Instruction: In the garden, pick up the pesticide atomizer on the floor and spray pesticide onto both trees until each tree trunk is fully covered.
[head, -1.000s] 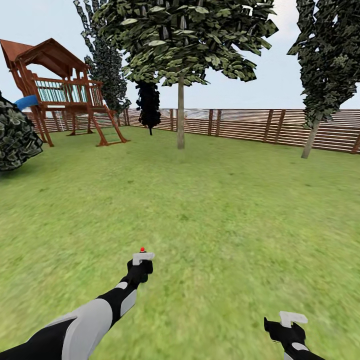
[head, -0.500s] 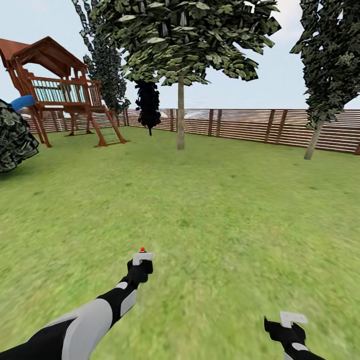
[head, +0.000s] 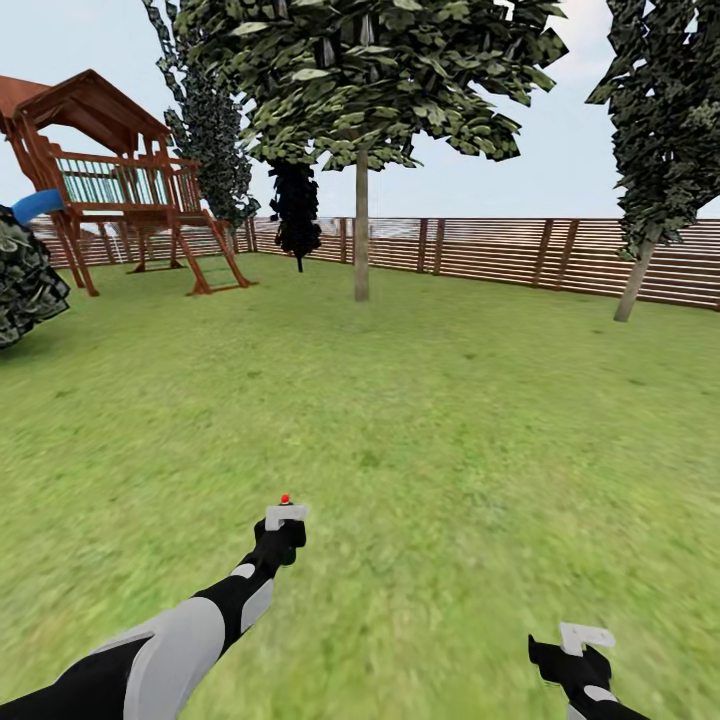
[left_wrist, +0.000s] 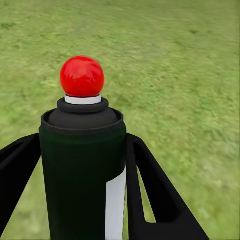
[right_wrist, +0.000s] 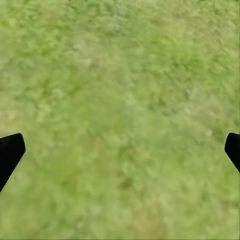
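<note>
Two arms ride unchanged while the view spreads outward, so the robot is probably driving straight toward the grey-brown tree trunk near the lawn's far fence edge, left jaws clamping the black red-capped pesticide atomizer, right jaws spread wide.

1. The head view looks forward and down across the lawn toward the fence.
2. Both wrist views look closely down at that same lawn.
</note>
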